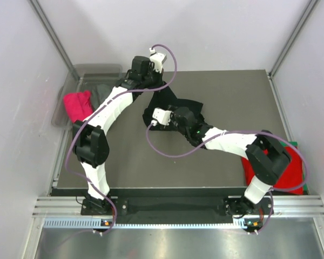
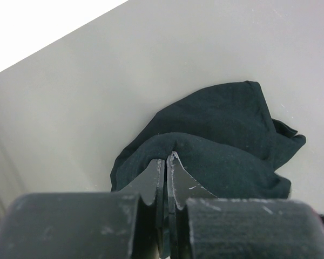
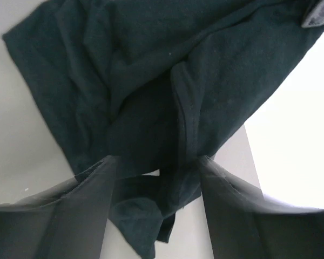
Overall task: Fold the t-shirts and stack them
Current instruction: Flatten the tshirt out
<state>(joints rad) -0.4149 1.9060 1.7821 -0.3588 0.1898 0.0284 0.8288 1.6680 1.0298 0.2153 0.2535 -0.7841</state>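
Black cloth t-shirt (image 1: 171, 99): bunched up and rumpled mid-bench, nowhere near flat, one part pulled up toward the far-left side.
Left tool (image 2: 166, 159): fingers pressed together, and it looks like they've got a pinch of the black shirt's edge right at the tips.
Right tool (image 3: 154, 162): fingers apart, straddling a hemmed fold of the same shirt; cloth sits between them but I wouldn't call it clamped.
Red t-shirt (image 1: 283, 172): down at the right edge by the right arm's base, with a sliver of green shirt (image 1: 294, 144) peeking out behind it. Probably the stack, though the arm hides most of it.
Bright pink shirt (image 1: 77, 105) and grey shirt (image 1: 102, 91): loose heaps in the translucent grey plastic tub (image 1: 70, 73) at far left.
Dark grey bench (image 1: 232, 97): carries the black shirt.
Progress, my guess: maybe two done. Black one needs spreading and folding, pink and grey untouched.
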